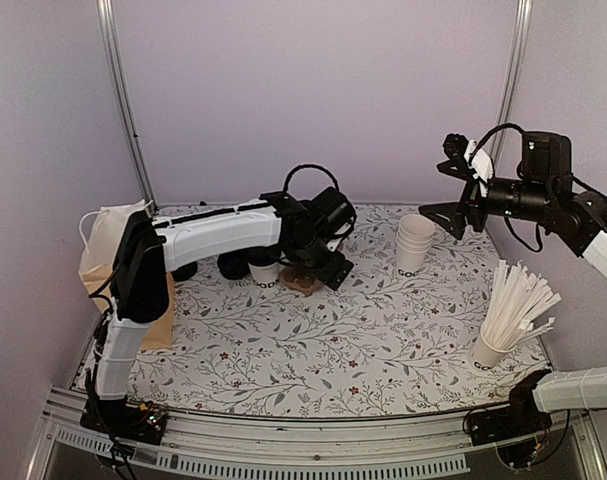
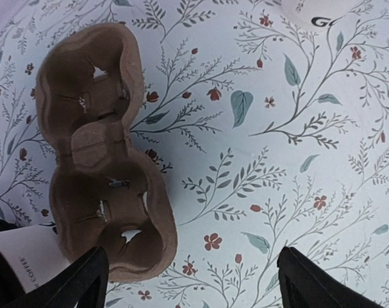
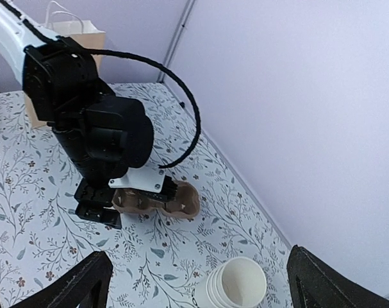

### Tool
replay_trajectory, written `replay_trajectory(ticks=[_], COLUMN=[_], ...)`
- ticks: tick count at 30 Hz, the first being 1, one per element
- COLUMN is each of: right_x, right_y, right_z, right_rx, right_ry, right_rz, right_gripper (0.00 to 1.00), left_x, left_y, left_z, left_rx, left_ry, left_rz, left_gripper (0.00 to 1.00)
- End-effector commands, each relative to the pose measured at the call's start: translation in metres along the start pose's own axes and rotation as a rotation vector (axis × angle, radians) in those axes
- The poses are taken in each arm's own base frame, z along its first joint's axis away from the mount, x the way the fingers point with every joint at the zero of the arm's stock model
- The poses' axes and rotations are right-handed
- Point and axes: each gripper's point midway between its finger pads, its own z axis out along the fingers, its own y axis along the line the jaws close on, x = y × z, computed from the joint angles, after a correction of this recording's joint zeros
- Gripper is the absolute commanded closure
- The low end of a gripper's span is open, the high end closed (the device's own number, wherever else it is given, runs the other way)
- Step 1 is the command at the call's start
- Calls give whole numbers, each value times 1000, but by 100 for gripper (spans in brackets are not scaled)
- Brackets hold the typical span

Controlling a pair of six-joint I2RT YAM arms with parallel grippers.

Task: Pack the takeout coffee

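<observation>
A takeout coffee cup (image 1: 265, 271), white with black lettering, stands under my left arm, its top hidden by the arm. Stacks of black lids (image 1: 233, 265) (image 1: 184, 270) stand left of it. A brown two-hole cardboard carrier (image 1: 303, 282) lies on the table beside the cup. In the left wrist view the carrier (image 2: 98, 154) is empty, and the cup's side (image 2: 27, 256) shows at the lower left. My left gripper (image 2: 193, 285) is open and empty, low over the table just right of the carrier. My right gripper (image 1: 453, 190) is open, empty, and raised high above the lidless cup stack (image 3: 236, 285).
A stack of lidless white cups (image 1: 415, 245) stands at the back right. A cup of white paper-wrapped straws (image 1: 508, 315) stands at the right edge. A brown paper bag (image 1: 108, 260) with white handles stands at the left edge. The table has a floral cloth (image 1: 313, 350).
</observation>
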Motion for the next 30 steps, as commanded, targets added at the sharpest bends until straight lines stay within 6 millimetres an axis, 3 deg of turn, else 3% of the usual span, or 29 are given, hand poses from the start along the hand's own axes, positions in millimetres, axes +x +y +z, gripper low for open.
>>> replay_trajectory(ticks=[1,7,14,23,30], right_x=[23,23,27,30,31], right_y=[-33,-30,-21,-18,-13], right_z=[-7,-5,3,6,11], right_rx=[186,160,105,79,47], right_ry=[53,41,40,43,41], right_rz=[66,82,93,93,100], right_gripper=[1,1,1,1,1], left_x=[-3,11,16,37,36], left_y=[-1,4,-14,-53,-99], left_z=[26,59,66,48,10], left_rx=[44,46,133,286,409], left_ry=[27,77,80,132,105], left_rz=[-82,-107,-54,15,70], left_gripper=[6,7,8,10,11])
